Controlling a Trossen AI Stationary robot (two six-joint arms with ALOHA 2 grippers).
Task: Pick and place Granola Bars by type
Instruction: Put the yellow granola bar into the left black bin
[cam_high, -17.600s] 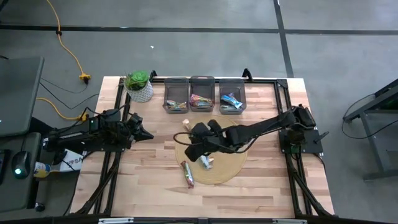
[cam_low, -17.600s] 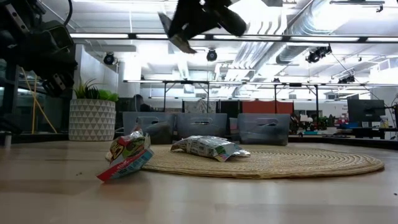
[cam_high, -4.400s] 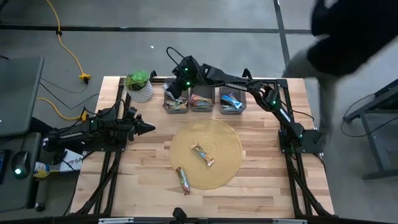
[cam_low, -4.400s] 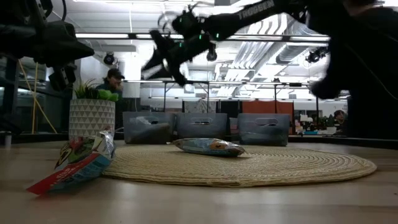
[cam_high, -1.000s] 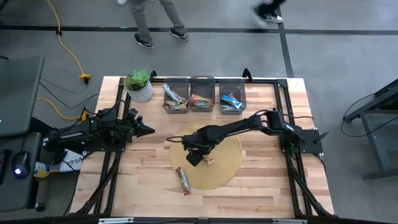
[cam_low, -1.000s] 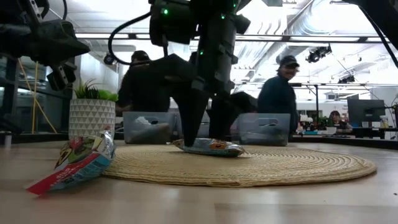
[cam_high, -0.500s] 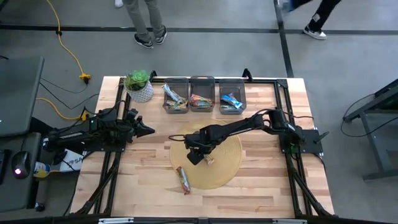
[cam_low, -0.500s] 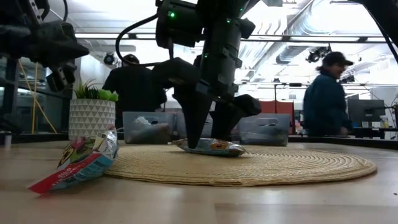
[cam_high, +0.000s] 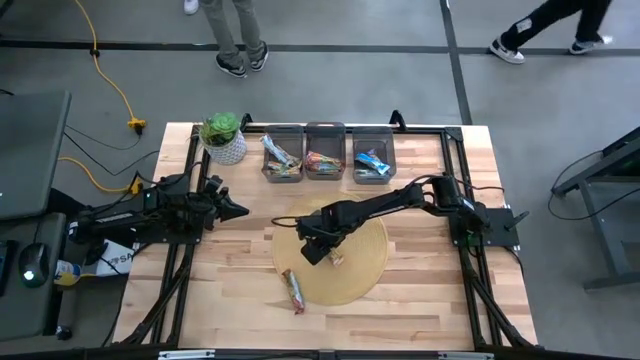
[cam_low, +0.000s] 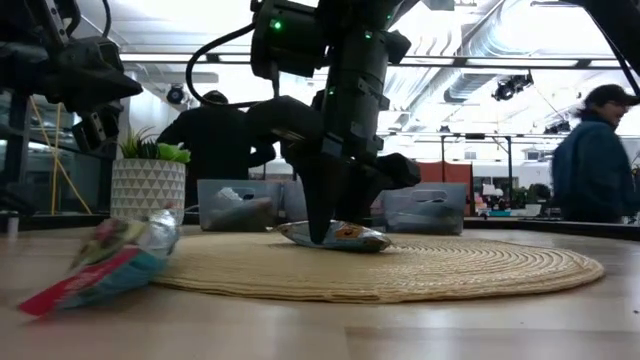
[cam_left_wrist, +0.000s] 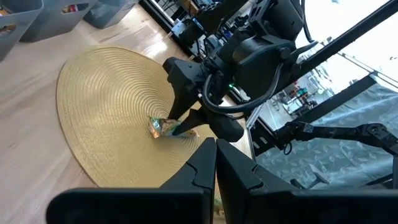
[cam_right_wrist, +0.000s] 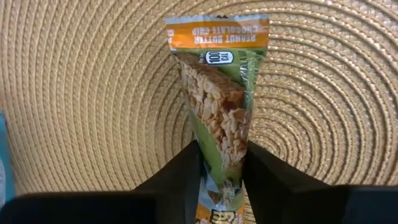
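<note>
A green-and-orange granola bar (cam_right_wrist: 217, 93) lies flat on the round woven mat (cam_high: 365, 265). My right gripper (cam_high: 322, 250) stands over it with its fingers closing on it; the low view shows the gripper (cam_low: 335, 230) down on the bar (cam_low: 355, 238). A second bar, red and multicoloured (cam_high: 294, 290), rests at the mat's near-left edge. More bars lie in three grey bins (cam_high: 325, 160) at the far edge. My left gripper (cam_high: 243, 212) is shut and waits above the table's left side. My right gripper is closing on the green-and-orange bar between its two fingers (cam_right_wrist: 180, 180), across its width, at a spot (cam_right_wrist: 221, 165) nearer one end than the middle. The fingers come from above, pointing down. The bar still lies flat on the mat, its orange end (cam_right_wrist: 217, 31) pointing away from the fingers.
A potted plant (cam_high: 224, 140) stands at the far-left corner beside the bins. Dark frame rails (cam_high: 190, 260) run along the table's left and right sides. People (cam_low: 215, 140) move about in the room beyond the far edge. Bare wood (cam_high: 420, 310) lies around the mat.
My right gripper has come down onto the green-and-orange bar on the mat, and its fingers, spread on either side of the bar a second ago, are closing on it. The bar has stayed where it lay.
</note>
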